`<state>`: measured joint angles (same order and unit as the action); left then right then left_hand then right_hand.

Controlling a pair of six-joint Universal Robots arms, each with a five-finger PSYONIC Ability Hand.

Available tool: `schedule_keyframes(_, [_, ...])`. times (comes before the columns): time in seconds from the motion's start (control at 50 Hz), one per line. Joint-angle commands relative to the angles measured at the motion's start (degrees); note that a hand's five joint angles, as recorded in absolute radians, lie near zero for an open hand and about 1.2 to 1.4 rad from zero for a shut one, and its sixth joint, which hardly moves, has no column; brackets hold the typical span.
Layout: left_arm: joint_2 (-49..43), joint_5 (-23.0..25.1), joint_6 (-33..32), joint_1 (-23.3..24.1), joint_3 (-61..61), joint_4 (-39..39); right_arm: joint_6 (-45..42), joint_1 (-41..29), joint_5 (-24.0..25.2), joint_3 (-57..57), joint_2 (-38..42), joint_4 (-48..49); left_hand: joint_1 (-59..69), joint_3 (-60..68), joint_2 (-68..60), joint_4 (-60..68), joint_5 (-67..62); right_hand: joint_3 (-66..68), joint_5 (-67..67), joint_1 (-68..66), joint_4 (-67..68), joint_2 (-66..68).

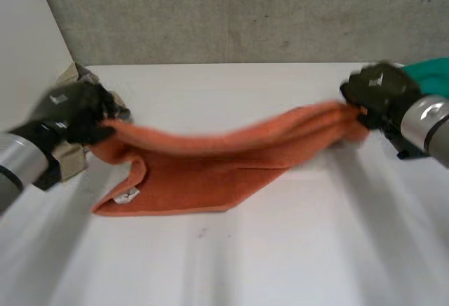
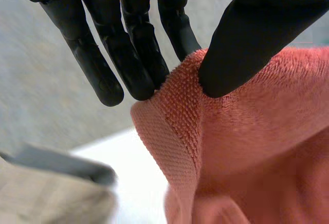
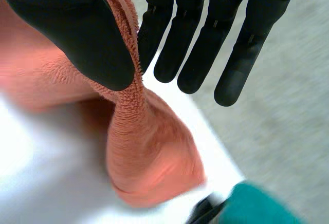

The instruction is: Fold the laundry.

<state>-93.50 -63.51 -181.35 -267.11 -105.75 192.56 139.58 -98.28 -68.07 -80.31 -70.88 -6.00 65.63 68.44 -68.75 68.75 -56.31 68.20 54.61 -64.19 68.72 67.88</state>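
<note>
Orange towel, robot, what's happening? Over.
Left hand pinching one end of orange terry towel, right hand the other. Towel stretched between, lower edge on white table. Beige cloth, teal cloth at sides, not blocking.

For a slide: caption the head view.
Left hand and right hand pinch opposite ends of an orange towel stretched between them.

- Light is bright and even, with no hard-edged shadows anywhere.
- The white desk (image 1: 280, 250) is glaringly pale in the head view and washes out to near pure white in the right wrist view.
- The orange towel (image 1: 210, 169) drops only a soft, faint shadow just beneath itself.
</note>
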Motion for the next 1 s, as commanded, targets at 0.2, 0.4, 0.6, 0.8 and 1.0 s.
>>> schedule_keyframes(0.2, [-21.9,-7.7,-17.0,8.7,24.8,7.6,-0.6,-5.9,-13.0,19.6,16.6,9.6,14.4,11.6,-11.3,11.2,-13.7,11.8,15.4,-15.8,11.3,12.1])
schedule_keyframes(0.4, [-23.9,-11.5,-9.7,9.1,44.3,32.1,14.1,-8.1,-18.8,22.4,11.5,48.4,14.4,11.6,-11.3,11.2,-13.7,11.8,15.4,-15.8,11.3,12.1])
schedule_keyframes(0.6, [-16.9,-12.2,-2.7,7.9,31.3,30.9,14.3,-7.9,-16.0,10.4,5.8,45.0,14.4,11.6,-11.3,11.2,-13.7,11.8,15.4,-15.8,11.3,12.1])
schedule_keyframes(0.8, [-12.8,-7.2,-1.6,5.5,3.9,32.1,11.3,-5.2,-10.3,-6.8,4.5,33.0,14.4,11.6,-11.3,11.2,-13.7,11.8,15.4,-15.8,11.3,12.1])
schedule_keyframes(1.0, [-12.6,-2.4,-1.7,1.8,-10.6,31.6,9.4,-3.7,-5.1,-17.3,7.9,24.7,14.4,11.6,-11.3,11.2,-13.7,11.8,15.4,-15.8,11.3,12.1])
